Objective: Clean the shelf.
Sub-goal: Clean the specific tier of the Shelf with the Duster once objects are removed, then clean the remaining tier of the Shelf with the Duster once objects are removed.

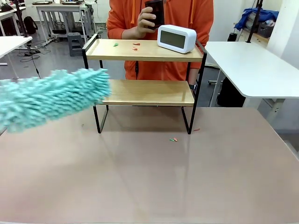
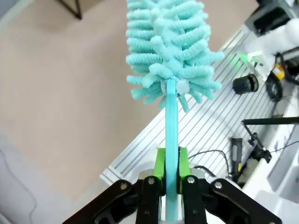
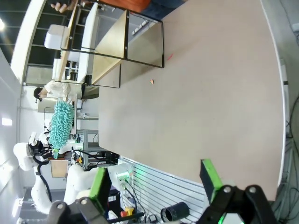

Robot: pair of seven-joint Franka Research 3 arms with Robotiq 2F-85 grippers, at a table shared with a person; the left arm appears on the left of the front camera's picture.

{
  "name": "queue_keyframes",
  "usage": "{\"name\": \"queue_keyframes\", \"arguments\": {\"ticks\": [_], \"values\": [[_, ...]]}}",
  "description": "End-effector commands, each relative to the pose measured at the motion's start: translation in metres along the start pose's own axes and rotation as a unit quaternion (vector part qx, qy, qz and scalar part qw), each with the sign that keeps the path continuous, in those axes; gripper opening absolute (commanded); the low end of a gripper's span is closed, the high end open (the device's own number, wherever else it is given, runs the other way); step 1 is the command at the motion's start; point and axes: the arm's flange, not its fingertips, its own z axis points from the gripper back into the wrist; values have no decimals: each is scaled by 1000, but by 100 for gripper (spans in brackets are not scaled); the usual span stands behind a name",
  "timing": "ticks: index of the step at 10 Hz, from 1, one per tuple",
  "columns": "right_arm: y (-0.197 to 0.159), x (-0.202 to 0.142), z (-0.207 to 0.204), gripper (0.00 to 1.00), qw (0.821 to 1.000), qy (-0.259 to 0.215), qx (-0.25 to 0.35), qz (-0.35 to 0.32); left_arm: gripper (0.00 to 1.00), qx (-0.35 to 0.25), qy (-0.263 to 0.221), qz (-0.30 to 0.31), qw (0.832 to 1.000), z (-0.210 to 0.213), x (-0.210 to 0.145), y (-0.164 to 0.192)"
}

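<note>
Well apart, duster (image 1: 51,98), left edge of shelf (image 1: 145,50)

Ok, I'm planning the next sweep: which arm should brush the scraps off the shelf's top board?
Left. The left gripper is shut on the duster, whose head hangs beside the left end of the shelf. The right gripper is open and empty, far back from the shelf.

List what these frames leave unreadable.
- Front view: the duster runs off the left edge, handle cut off.
- Front view: the dark object in the person's hand is cut by the top edge; unidentifiable.
- Front view: scraps on the shelf and on the table are too small to identify.
- Front view: the clock hides the board behind it.
- Left wrist view: the duster's tip passes the top edge.
</note>
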Motion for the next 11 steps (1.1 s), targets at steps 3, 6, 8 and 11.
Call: {"name": "queue_keyframes", "arguments": {"ticks": [3,6,8,11], "values": [[1,1,0,100,1000,-5,6,13,13,-8,-195,201,960,28,-74,61],[1,1,0,100,1000,-5,6,13,13,-41,-244,268,931,16,-63,108],[1,1,0,100,1000,-5,6,13,13,-77,-218,286,930,-7,-38,135],[1,1,0,100,1000,-5,6,13,13,-36,-234,291,927,24,-75,119]]}}
